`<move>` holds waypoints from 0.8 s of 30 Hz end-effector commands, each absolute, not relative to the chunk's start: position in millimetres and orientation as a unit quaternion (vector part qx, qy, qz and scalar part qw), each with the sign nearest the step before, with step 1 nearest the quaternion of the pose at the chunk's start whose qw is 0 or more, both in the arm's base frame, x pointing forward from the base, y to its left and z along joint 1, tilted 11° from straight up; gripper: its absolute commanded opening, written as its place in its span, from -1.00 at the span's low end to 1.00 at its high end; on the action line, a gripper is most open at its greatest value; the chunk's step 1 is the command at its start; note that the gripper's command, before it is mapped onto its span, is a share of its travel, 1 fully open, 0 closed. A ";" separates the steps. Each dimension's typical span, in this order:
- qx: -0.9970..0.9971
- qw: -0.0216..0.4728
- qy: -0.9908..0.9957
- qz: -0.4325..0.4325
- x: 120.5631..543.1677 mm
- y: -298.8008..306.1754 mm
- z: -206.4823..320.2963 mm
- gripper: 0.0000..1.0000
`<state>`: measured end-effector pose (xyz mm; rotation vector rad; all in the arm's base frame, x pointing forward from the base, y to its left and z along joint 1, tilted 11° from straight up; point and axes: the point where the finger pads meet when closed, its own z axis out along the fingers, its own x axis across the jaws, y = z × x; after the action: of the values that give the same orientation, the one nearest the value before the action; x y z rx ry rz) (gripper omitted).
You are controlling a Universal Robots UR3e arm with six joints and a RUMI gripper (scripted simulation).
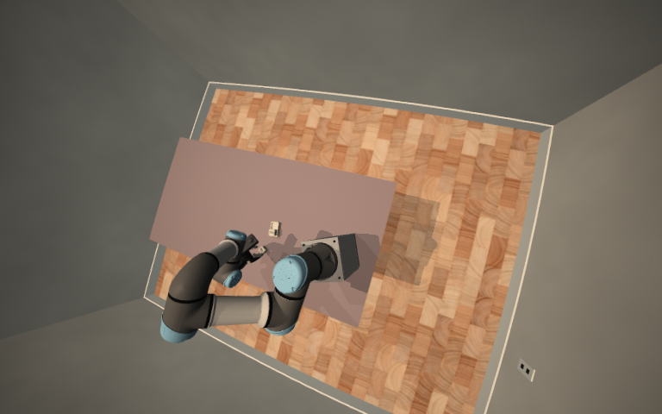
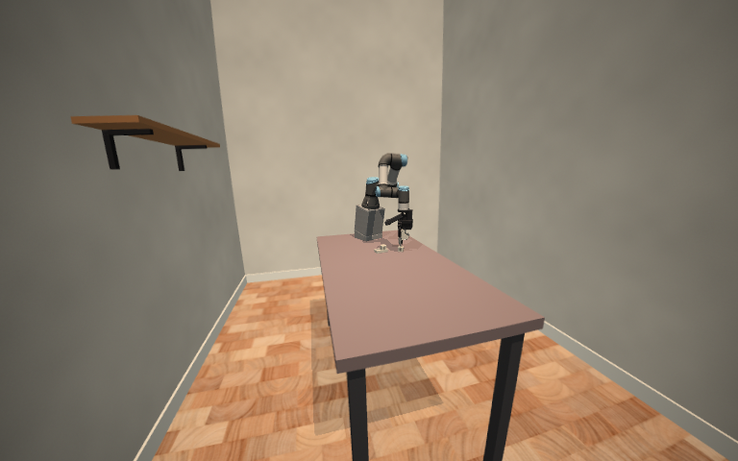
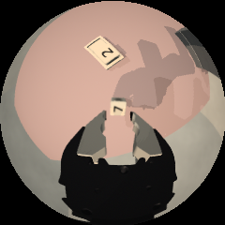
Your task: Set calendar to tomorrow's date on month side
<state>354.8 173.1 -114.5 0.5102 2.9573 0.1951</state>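
Observation:
A small cream calendar tray (image 3: 94, 46) (image 1: 274, 228) (image 2: 381, 251) lies on the pink table (image 1: 244, 185) (image 2: 413, 303). One cube (image 3: 109, 54) sits in it with a 2 on top, and the slot beside it is bare. A second cube (image 3: 118, 109) (image 1: 262, 249) (image 2: 401, 248) rests on the table apart from the tray, with a 7 on top. My gripper (image 3: 118, 112) (image 1: 256, 253) (image 2: 401, 243) points down right over this cube. Its fingers are a little apart, the tips wider than the cube and not gripping it. I cannot see the month's name.
The grey robot base block (image 1: 341, 256) (image 2: 369, 223) stands on the table close to the tray. The table's near edge runs just behind the gripper. A wooden shelf (image 2: 141, 128) hangs on the left wall, far off.

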 end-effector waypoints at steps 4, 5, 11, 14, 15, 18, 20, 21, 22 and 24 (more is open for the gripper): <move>0.169 0.068 0.981 0.065 356.4 173.8 -119.2 -0.44; 0.169 0.068 0.981 0.065 356.6 173.9 -120.6 -0.44; 0.169 0.068 0.981 0.065 357.6 174.6 -127.0 -0.44; 0.169 0.068 0.981 0.065 358.4 175.1 -131.9 -0.44; 0.169 0.068 0.981 0.065 358.6 175.3 -133.4 -0.44; 0.169 0.068 0.981 0.065 359.2 175.7 -137.1 -0.44; 0.169 0.068 0.981 0.065 359.5 175.9 -138.8 -0.44; 0.169 0.068 0.981 0.065 359.6 175.9 -139.4 -0.44; 0.169 0.068 0.981 0.065 359.6 176.0 -139.8 -0.44; 0.169 0.068 0.981 0.065 359.6 176.0 -139.8 -0.44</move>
<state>358.5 175.6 -138.5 0.5103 2.9576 0.1951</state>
